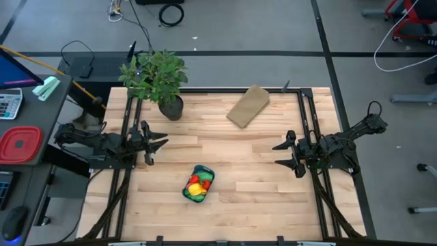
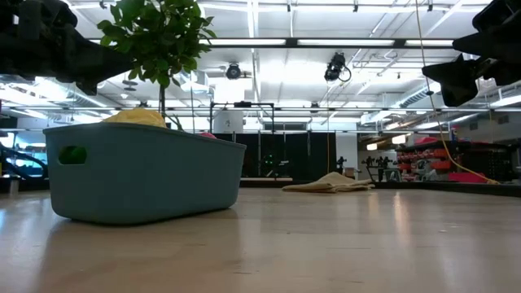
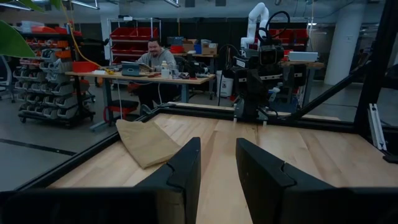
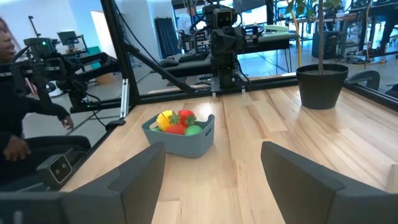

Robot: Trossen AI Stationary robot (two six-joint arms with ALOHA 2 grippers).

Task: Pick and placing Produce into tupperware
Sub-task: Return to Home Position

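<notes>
The blue tub (image 1: 199,183) stands on its base on the table near the near edge, between the two arms. It holds the produce (image 1: 196,186): red, yellow and green pieces piled inside. In the right wrist view the tub (image 4: 183,138) and its produce (image 4: 176,121) lie ahead of the fingers. In the low view a yellow piece (image 2: 134,116) rises above the tub's (image 2: 142,171) rim. My left gripper (image 1: 158,145) is open, above the table's left side. My right gripper (image 1: 276,155) is open, above the right side. Both are well away from the tub.
A potted leafy plant (image 1: 160,78) stands at the far left of the table, and a tan flat paper bag lies at the far middle. A red square container (image 1: 19,145) sits off the table to the left. People show in the room beyond.
</notes>
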